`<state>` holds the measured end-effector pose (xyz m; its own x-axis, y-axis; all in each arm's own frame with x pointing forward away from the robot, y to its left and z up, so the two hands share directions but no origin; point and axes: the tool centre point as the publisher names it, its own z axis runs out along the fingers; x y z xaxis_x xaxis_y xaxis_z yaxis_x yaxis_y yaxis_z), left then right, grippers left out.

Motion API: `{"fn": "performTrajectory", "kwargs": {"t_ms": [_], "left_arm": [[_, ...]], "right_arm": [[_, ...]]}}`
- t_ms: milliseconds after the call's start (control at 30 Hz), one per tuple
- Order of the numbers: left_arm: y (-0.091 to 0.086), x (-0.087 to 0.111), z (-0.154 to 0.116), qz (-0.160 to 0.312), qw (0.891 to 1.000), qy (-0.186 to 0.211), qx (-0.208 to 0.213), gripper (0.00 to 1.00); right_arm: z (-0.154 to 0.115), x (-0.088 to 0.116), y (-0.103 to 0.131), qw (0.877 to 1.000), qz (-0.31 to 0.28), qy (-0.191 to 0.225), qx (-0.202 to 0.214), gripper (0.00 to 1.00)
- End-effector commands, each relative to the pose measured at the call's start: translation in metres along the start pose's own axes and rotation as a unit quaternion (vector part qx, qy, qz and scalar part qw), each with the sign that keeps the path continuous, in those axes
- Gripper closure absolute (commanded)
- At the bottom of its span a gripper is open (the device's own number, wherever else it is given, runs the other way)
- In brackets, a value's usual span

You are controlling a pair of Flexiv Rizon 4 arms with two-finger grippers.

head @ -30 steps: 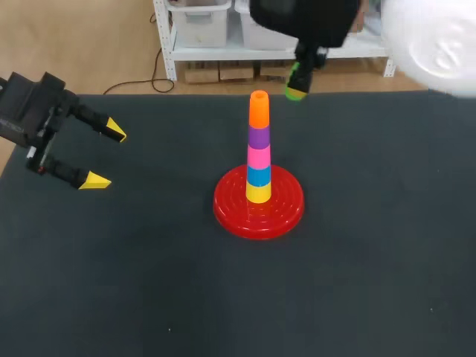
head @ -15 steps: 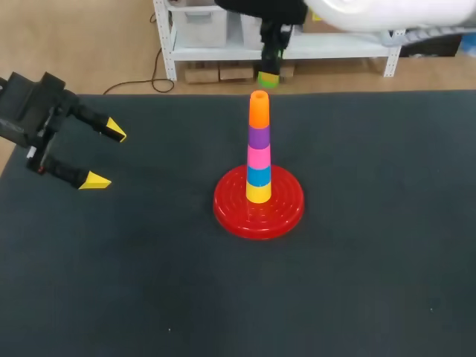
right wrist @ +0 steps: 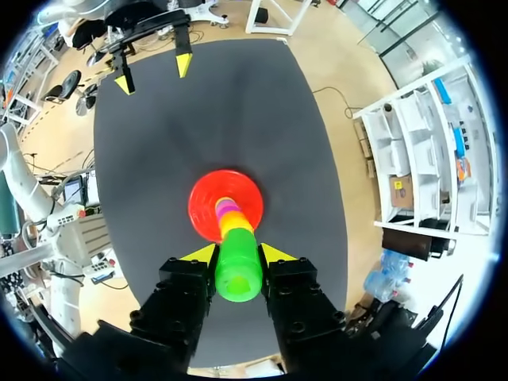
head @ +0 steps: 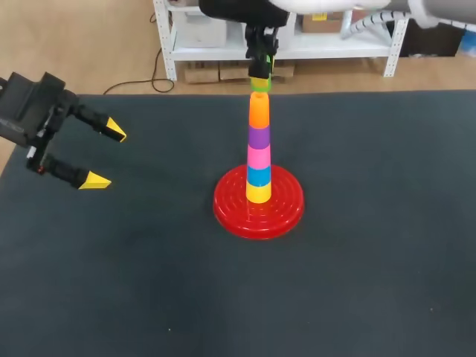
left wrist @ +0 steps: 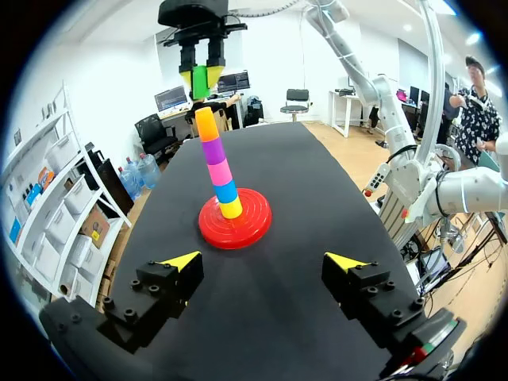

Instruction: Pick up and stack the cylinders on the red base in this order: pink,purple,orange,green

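On the table (head: 149, 282) sits the red base (head: 286, 208), near the middle. On its peg stand five cylinders, from the bottom up: yellow (head: 258, 193), blue (head: 258, 176), pink (head: 259, 157), purple (head: 259, 137) and orange (head: 259, 111).

At about 9 o'clock from the base, well apart from it, the left gripper (head: 104, 156) hangs with its fingers spread wide and nothing between them.

At 12 o'clock, over the stack, the right gripper (right wrist: 238, 254) clamps the green cylinder (right wrist: 238, 274) from both sides. The green hangs upright, in line with the stack and just above the orange. I cannot tell whether they touch.
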<state>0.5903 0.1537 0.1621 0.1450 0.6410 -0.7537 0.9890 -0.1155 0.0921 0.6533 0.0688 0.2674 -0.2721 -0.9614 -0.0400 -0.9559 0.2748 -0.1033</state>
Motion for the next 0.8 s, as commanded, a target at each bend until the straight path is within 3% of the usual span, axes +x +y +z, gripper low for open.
{"fn": "performTrajectory", "kwargs": {"t_ms": [33,800], "left_arm": [[-0.001,0.001,0.0,0.002,1.0,-0.001,-0.002,0.0],[-0.001,0.001,0.0,0.002,1.0,-0.001,-0.002,0.0]], "right_arm": [[0.001,0.002,-0.002,1.0,0.001,-0.008,-0.002,1.0],[0.019,-0.003,-0.001,1.0,0.007,-0.017,-0.014,1.0]]}}
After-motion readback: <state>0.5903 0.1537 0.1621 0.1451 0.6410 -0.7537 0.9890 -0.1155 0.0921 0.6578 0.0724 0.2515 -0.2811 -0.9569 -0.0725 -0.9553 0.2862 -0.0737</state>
